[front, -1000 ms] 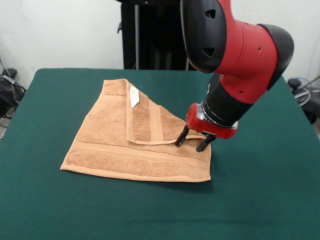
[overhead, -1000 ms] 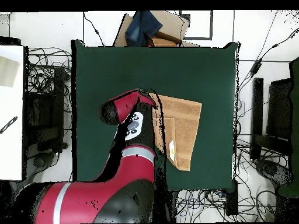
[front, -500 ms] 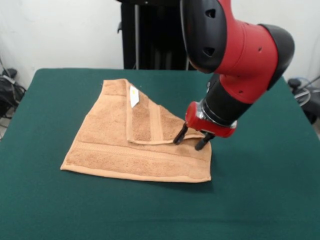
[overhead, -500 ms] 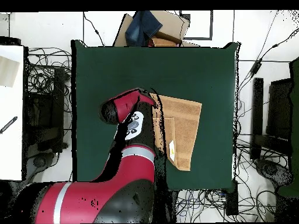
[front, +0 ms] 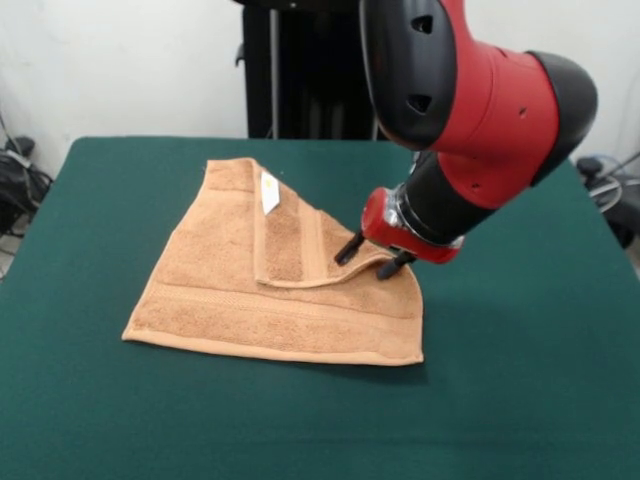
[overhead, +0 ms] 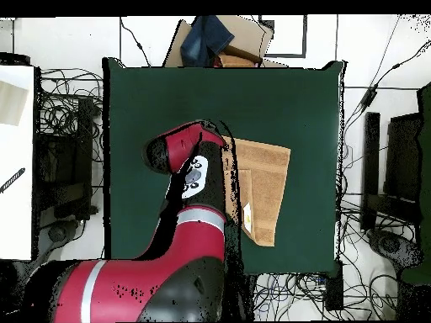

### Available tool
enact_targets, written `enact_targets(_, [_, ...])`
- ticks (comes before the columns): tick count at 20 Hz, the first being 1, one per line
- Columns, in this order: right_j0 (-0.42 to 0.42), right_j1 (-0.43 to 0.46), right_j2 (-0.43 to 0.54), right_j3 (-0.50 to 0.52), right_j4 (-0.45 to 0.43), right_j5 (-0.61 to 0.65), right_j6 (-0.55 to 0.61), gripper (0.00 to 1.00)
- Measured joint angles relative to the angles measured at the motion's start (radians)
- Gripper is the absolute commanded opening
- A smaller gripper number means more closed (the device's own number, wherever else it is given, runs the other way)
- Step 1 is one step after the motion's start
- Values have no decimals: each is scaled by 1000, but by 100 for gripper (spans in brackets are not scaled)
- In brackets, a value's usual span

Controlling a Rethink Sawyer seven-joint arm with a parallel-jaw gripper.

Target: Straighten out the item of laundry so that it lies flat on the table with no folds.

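The tan towel [front: 270, 290] lay near the middle of the green bench [front: 520, 400], one corner folded over onto itself so that the flap, with its small white tag [front: 268, 192], covered part of the cloth. The hand [front: 367, 257] hung at the flap's right-hand corner in the front view, its two dark fingers [front: 349, 248] a little apart and straddling the raised edge there. I could not tell whether they pinched it.
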Motion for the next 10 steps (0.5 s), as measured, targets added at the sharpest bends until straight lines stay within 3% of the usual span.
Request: enact_targets(10, [-9, 2, 2, -9, 0, -3, 0, 100])
